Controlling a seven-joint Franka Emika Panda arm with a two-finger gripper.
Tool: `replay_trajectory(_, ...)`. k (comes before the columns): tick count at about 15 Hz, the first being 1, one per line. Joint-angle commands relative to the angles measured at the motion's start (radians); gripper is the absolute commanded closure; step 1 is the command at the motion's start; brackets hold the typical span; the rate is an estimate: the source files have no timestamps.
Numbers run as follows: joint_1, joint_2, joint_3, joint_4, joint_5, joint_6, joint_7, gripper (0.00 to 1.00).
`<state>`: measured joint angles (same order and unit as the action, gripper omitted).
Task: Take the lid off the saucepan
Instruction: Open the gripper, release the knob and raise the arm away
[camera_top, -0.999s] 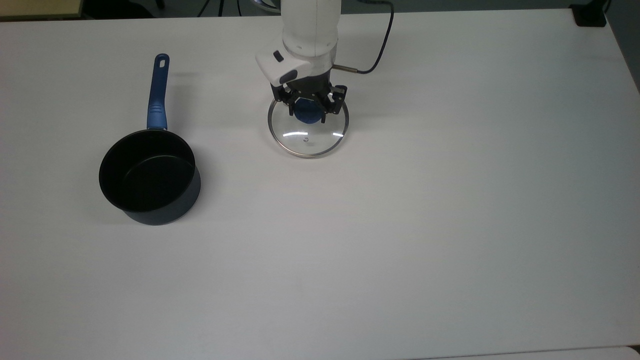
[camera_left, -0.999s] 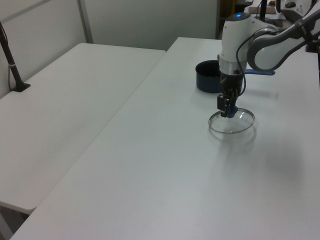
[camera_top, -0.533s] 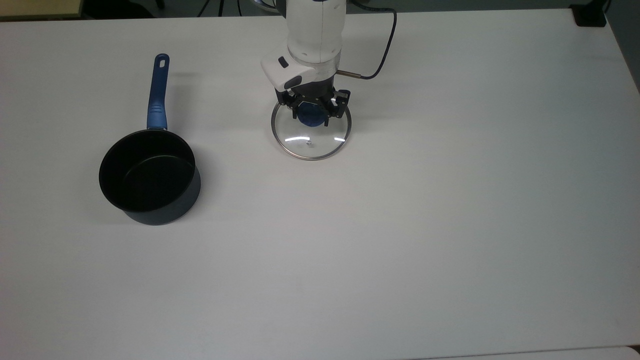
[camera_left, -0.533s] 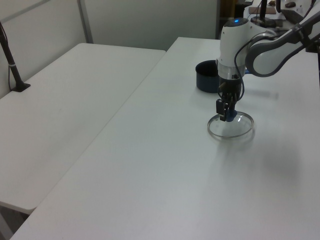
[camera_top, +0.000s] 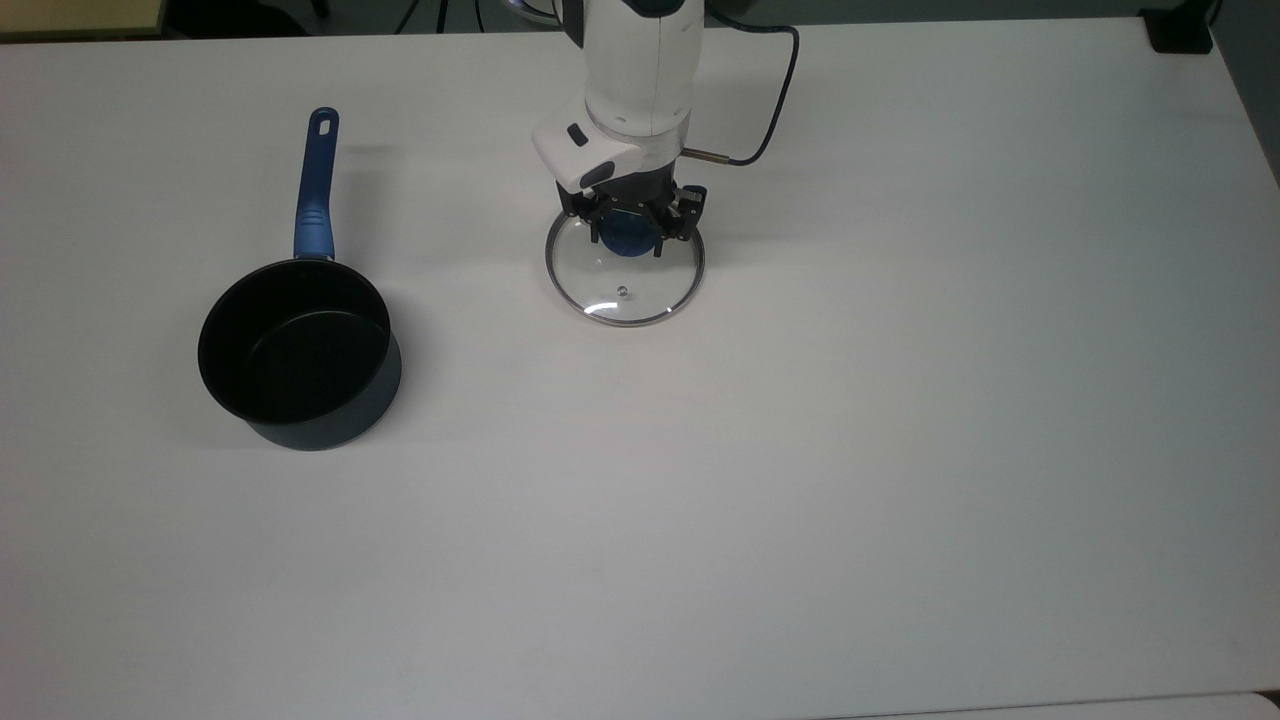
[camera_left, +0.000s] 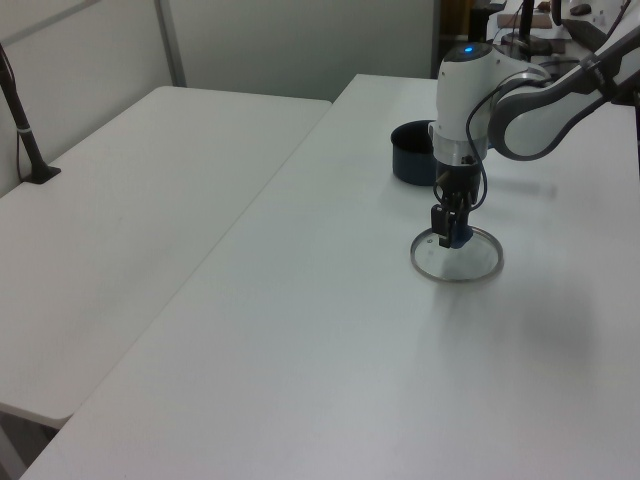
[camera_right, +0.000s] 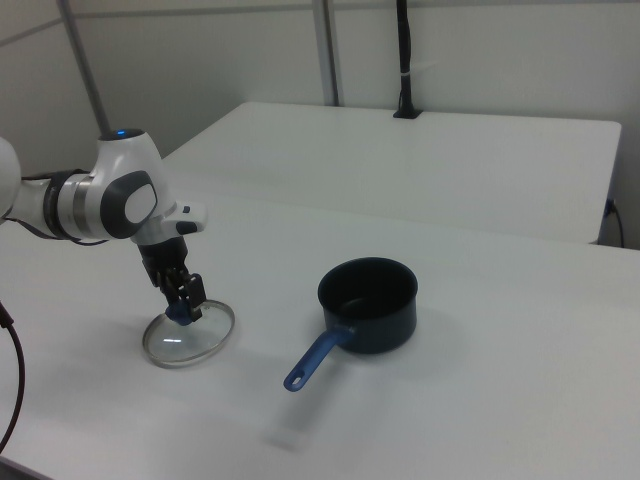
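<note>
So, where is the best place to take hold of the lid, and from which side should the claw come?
Grip the blue knob at the centre of the lid, coming straight down from above. The lid lies flat on the table, so its thin metal rim offers little to pinch, while the knob stands up. The claw is already there, shut on the knob.
</note>
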<state>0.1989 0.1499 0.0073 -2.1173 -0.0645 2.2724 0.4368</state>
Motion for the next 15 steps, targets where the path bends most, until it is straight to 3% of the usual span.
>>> replay_trajectory(1,0.001,0.046,0.011,0.010,-0.024,0.004,0.017,0.49)
replay_trajectory(4,-0.001,0.050,0.011,0.010,-0.024,-0.008,0.016,0.03)
replay_trajectory(8,-0.010,0.025,0.013,0.037,-0.024,-0.076,0.011,0.00)
replay_trajectory(12,-0.048,-0.108,0.013,0.048,-0.006,-0.236,-0.091,0.00)
replay_trajectory(15,-0.105,-0.124,0.013,0.153,0.003,-0.360,-0.154,0.00)
